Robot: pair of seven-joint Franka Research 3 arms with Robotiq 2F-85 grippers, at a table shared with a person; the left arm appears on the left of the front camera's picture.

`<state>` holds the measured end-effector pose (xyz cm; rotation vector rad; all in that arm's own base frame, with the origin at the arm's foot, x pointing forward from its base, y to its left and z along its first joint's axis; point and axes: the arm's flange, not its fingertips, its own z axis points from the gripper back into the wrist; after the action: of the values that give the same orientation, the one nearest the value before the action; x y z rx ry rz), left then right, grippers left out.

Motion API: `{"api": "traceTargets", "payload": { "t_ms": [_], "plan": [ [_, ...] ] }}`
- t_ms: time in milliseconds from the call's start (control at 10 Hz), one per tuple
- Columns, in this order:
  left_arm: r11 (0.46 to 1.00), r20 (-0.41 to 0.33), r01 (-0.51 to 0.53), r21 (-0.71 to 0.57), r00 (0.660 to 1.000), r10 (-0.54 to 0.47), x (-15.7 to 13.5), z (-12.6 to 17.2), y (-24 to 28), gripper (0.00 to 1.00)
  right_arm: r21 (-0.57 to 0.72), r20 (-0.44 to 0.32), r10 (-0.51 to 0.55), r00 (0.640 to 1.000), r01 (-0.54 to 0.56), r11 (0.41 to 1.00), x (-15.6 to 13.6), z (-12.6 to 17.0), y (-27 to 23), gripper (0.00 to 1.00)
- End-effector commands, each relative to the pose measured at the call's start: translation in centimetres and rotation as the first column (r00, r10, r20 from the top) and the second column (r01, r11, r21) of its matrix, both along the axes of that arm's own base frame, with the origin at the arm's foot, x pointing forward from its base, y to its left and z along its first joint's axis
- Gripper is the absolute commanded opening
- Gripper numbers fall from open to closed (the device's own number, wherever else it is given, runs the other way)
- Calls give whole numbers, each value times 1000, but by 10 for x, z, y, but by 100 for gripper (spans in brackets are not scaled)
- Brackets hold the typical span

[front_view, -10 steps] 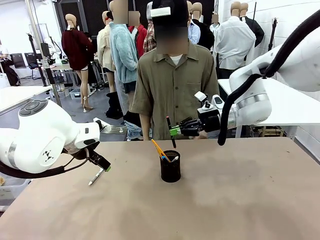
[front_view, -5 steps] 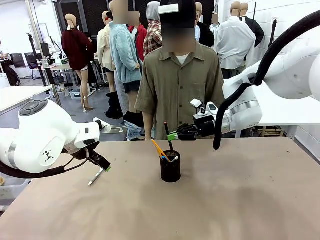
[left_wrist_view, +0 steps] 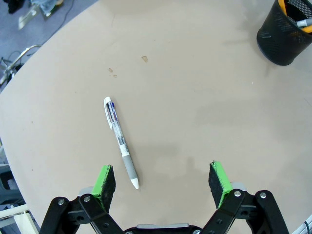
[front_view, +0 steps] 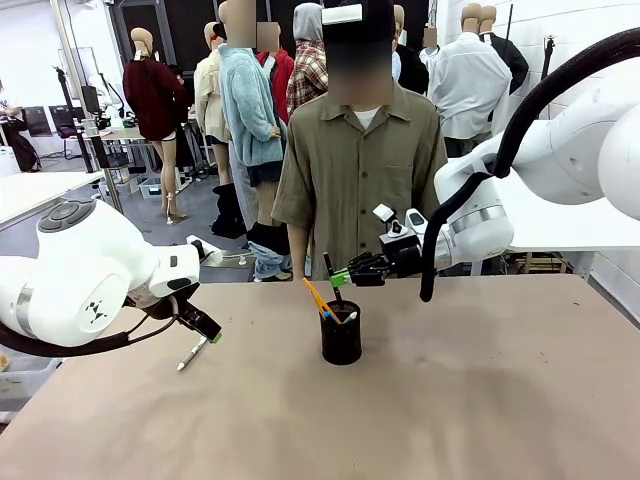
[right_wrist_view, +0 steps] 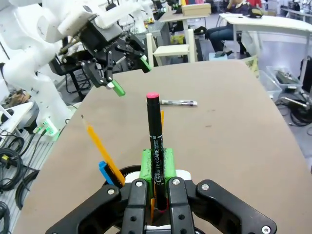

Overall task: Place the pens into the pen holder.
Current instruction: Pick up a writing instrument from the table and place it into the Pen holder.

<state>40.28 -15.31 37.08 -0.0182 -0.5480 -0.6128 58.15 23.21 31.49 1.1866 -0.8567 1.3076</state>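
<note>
left wrist view, left hand (left_wrist_view: 162,176) spread near white pen (left_wrist_view: 120,141), front, right hand (front_view: 342,277) pinching black pen (front_view: 327,264)

black pen (right_wrist_view: 155,146): white print running along the barrel; the last word reads "care", the letters before it are unclear
white pen (left_wrist_view: 120,141): small marks on the barrel, too small to read

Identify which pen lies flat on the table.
The white-silver pen; the black pen is held by the right gripper, the orange pen stands in the pen holder.

Orange pen (front_view: 317,297) slants inside pen holder (front_view: 341,343), narrowing entry.
</note>
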Motion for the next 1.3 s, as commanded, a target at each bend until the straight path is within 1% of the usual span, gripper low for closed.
{"api": "traceTargets", "payload": {
  "t_ms": [0, 100, 300, 400, 500, 600, 800, 900, 1000, 1100, 1200],
  "plan": [
    [1000, 0, -4, -4, 1000, 4, 0, 1, 2, 100, -51, -10, 15, 1000, -16, 999, 8, -3, 7, 3],
    [1000, 0, -4, -4, 1000, 4, 0, 1, 2, 100, -50, -10, 17, 1000, -17, 999, 9, -6, 6, 18],
    [1000, 0, -4, -4, 1000, 4, 0, 1, 2, 100, -45, -3, 23, 1000, -23, 999, 7, -8, 5, 56],
    [1000, 0, -4, -4, 1000, 4, 0, 1, 2, 100, -35, 21, 41, 999, -40, 999, 0, -5, 1, 74],
    [1000, 0, -4, -4, 1000, 4, 0, 1, 2, 100, -9, 30, 44, 999, -44, 999, -5, -2, -6, 78],
    [1000, 0, -4, -4, 1000, 4, 0, 1, 2, 100, 17, 44, 40, 998, -41, 999, -10, 1, -18, 78],
    [1000, 0, -4, -4, 1000, 4, 0, 1, 2, 100, 48, 50, -27, 998, 24, 999, -19, 10, -56, 78],
    [1000, 0, -4, -4, 1000, 4, 0, 1, 2, 100, 49, 35, -84, 996, 83, 995, -26, 20, -83, 78],
    [1000, 0, -4, -4, 1000, 4, 0, 1, 2, 100, 8, -33, -179, 983, 179, 984, -35, 30, -104, 78],
    [1000, 0, -4, -4, 1000, 4, 0, 1, 2, 100, -35, -69, -237, 969, 235, 971, -46, 42, -124, 78],
    [1000, 0, -4, -4, 1000, 4, 0, 1, 2, 100, -114, -134, -307, 942, 293, 949, -56, 54, -140, 78]
  ]
}}
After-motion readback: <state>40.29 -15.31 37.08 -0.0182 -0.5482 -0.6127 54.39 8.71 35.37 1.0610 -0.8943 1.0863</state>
